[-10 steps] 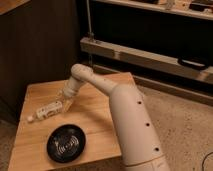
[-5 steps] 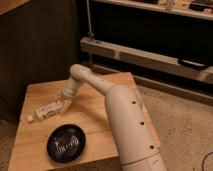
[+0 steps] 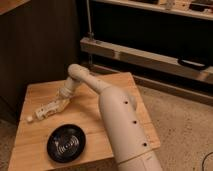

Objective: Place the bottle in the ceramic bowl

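Note:
The whitish bottle (image 3: 43, 112) lies on its side on the wooden table (image 3: 105, 95), near the left edge, with its small white cap pointing left and toward the front. My gripper (image 3: 58, 104) reaches down from the white arm and sits at the bottle's right end, at or just above it. The black glossy ceramic bowl (image 3: 66, 143) stands on the table in front of the bottle, about one bowl's width from the gripper, with nothing in it.
The thick white arm (image 3: 122, 125) crosses the right half of the table. Dark wooden panelling stands behind the table. A metal shelf rail (image 3: 150, 55) runs at the back right. Speckled floor lies to the right.
The gripper has shifted slightly left and down toward the bottle's end. The bottle and the bowl have not visibly moved.

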Available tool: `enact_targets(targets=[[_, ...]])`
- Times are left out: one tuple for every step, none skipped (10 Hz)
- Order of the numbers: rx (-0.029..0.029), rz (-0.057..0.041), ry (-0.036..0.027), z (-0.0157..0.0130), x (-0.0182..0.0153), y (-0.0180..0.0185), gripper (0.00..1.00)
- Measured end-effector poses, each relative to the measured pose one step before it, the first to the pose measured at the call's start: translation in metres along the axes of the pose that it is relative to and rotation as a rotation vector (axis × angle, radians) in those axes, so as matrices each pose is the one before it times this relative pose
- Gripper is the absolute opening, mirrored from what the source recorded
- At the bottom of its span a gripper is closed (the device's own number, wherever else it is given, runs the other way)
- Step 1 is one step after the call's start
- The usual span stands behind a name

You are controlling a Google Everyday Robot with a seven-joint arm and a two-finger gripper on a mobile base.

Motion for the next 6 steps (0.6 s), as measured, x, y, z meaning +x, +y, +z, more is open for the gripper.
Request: enact_targets(targets=[[-0.01549, -0.00147, -0.00421, 0.00166, -0.00091, 0.00027, 0.26], [-0.01723, -0.00310, -0.00646, 0.00177, -0.00158, 0.00043, 0.16], [-0.01248, -0.00627, -0.00944, -0.00113, -0.00117, 0.00241, 0.06], [-0.00205, -0.00948, -0.00574, -0.00556, -0.00165, 0.00305, 0.01], [0.00440, -0.01934, -0.00854, -0.01089, -0.00654, 0.00421, 0.00], [0.00522, -0.01957, -0.00734, -0.01404, -0.00959, 0.00680, 0.00]])
